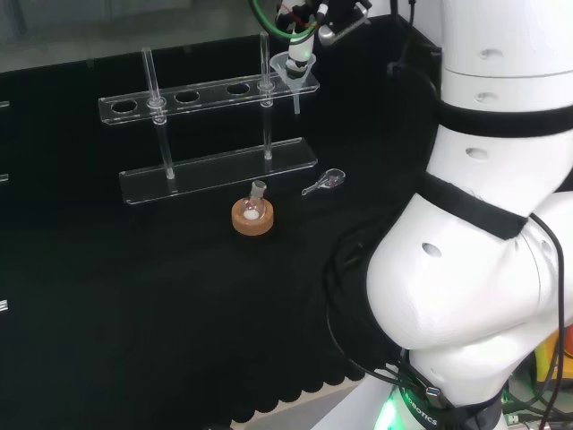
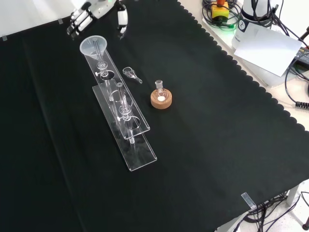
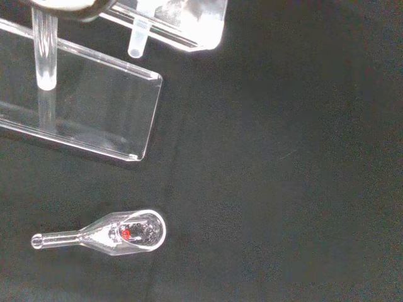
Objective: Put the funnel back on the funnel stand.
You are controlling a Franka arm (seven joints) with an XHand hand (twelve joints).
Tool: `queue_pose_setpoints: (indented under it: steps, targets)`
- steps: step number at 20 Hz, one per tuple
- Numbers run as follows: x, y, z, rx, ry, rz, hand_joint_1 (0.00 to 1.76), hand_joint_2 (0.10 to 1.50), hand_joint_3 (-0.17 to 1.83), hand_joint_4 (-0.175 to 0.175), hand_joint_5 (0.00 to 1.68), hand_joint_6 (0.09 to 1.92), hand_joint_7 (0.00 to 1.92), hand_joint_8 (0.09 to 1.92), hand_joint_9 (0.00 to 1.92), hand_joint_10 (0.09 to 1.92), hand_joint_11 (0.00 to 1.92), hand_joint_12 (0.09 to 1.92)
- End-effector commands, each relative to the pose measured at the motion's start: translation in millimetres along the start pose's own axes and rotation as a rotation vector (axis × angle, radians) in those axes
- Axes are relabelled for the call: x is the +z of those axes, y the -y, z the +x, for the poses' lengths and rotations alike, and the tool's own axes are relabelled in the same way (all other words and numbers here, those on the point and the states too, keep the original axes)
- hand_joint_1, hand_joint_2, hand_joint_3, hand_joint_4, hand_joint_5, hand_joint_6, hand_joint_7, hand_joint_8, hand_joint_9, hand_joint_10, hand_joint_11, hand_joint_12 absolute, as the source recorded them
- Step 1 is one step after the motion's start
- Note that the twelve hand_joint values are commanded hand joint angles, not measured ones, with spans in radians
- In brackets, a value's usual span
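Funnel point(image 1: 295, 73) seated in the end hole of the funnel stand point(image 1: 215, 170), upper centre of the head view, stem hanging down through the top rail; in the front view, upper left, same funnel point(image 2: 95, 48) with its wide mouth up at the far end of the stand point(image 2: 126, 126). Hand point(image 2: 91, 13) at the top edge of the front view, just above and apart from the funnel, fingers point(image 2: 122, 19) straight and released, grasping nothing. Placing step judged done or all but done; release phase in hand. Next move: lift clear, straight up and away, without brushing the funnel rim or the stand posts. Elsewhere on the black tabletop point(image 2: 217, 145): small flask on a cork ring point(image 1: 252, 217), centre of the head view, and a small glass scoop point(image 3: 113, 234) lying flat near the stand's base
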State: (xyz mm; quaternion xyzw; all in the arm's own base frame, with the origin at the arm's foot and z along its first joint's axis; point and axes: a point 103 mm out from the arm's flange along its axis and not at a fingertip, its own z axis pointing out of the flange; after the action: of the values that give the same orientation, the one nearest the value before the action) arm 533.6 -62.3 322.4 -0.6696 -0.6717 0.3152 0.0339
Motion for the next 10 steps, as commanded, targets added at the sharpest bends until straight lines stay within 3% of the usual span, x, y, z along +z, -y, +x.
queue_pose_setpoints:
  steps: [1,8,10]
  targets:
    - [-8.9,71.4,-14.4,0.065,-0.08,-0.1,0.73,0.63,0.52,-0.023,0.05,0.09,0.08,0.09,0.06,0.87,0.3,1.47]
    - [-4.1,123.1,-15.6,0.112,-0.13,-0.134,0.72,0.65,0.5,-0.028,0.09,0.09,0.13,0.14,0.16,0.82,0.34,1.45]
    - [1.1,134.6,-14.3,0.123,-0.14,-0.139,0.72,0.65,0.49,-0.029,0.1,0.09,0.08,0.28,0.18,0.81,0.34,1.45]
